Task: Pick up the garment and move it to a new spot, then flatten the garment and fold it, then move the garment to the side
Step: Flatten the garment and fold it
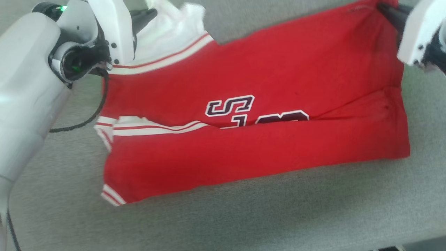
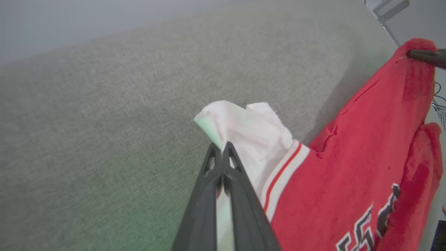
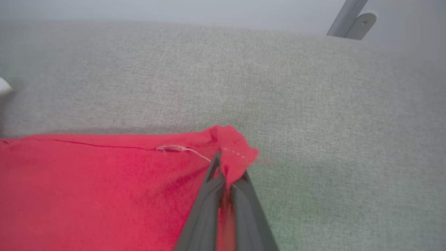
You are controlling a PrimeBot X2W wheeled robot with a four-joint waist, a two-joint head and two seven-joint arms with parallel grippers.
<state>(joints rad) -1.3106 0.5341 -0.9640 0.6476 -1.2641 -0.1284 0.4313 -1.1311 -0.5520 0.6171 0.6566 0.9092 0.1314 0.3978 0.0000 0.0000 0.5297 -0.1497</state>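
Spread wide across a grey cloth-covered surface [image 1: 244,216]: the garment [image 1: 278,69], red, lying sideways with neck end to the left and hem end to the right. Near strip [image 1: 261,150] folded up over the chest, hiding the lower half of the dark, white-outlined lettering [image 1: 230,106]. Red-and-white striped trim [image 1: 163,61] along the left armhole; more stripes at the near left corner.

At far left, the left gripper [image 1: 150,14]: jaws pressed together, pinching the bunched white sleeve [image 1: 174,24]. Seen along its own fingers in the left wrist view [image 2: 221,146]: white cloth squeezed between the two dark fingers, the sleeve [image 2: 251,129] puffing out beyond the tips, the red body [image 2: 348,174] trailing off to the right, a shadow on the grey surface [image 2: 104,104] under its far edge.

At far right, the right gripper [image 1: 386,8]: jaws likewise closed, nipping the far right corner of the red cloth. In the right wrist view [image 3: 223,165]: a small peak of red pulled up between the fingertips, a loose pale thread by the far side edge, the rest of the red cloth [image 3: 87,191] stretching away to the left. Also visible from the left wrist as a dark finger [image 2: 418,55] gripping the top of the red cloth.

Hanging from the left wrist, a black cable [image 1: 94,115]. Beyond the far edge, a grey metal bracket [image 3: 352,21].
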